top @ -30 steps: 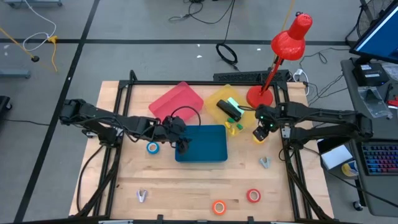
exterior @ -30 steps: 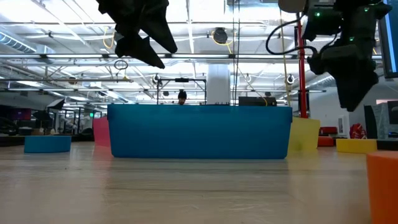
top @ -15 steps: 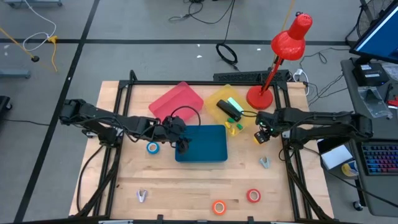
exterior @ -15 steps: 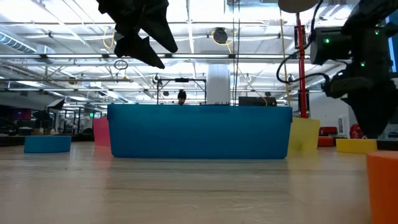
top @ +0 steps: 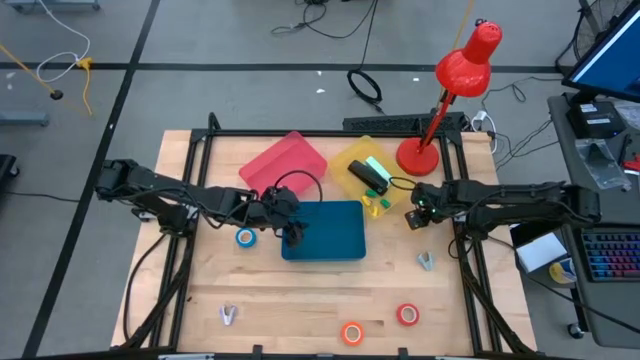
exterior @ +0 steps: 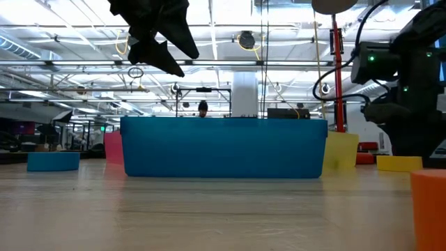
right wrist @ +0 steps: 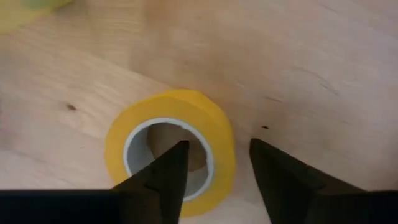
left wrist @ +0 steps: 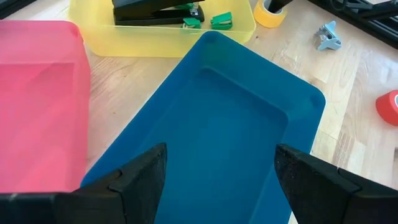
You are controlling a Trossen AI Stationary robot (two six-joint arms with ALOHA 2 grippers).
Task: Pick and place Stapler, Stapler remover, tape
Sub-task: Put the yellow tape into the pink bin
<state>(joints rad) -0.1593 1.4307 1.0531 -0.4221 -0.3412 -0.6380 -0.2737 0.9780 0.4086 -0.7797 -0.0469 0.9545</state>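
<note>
A yellow tape roll (right wrist: 171, 146) lies flat on the table right of the yellow tray (top: 352, 160), which holds the black stapler (top: 370, 177). My right gripper (right wrist: 216, 155) points down at the roll, open: one finger stands over its pale core hole and the other outside its wall; I cannot see either touching it. My left gripper (left wrist: 217, 171) hangs open over the left end of the blue tray (left wrist: 217, 118). A blue tape roll (top: 246, 238), an orange one (top: 352, 333) and a red one (top: 407, 315) lie flat on the table. Two staple removers (top: 427, 261) (top: 228, 316) lie there too.
A pink tray (top: 285, 165) stands at the back, left of the yellow tray. A red desk lamp (top: 418, 155) stands at the back right, close behind my right arm. Small green bits (left wrist: 221, 20) lie in the yellow tray beside the stapler. Bare wood lies along the near edge.
My right gripper has come down toward the yellow tape roll and rolled about its own axis. In the low view it sinks from near the picture's top to just above the table.
</note>
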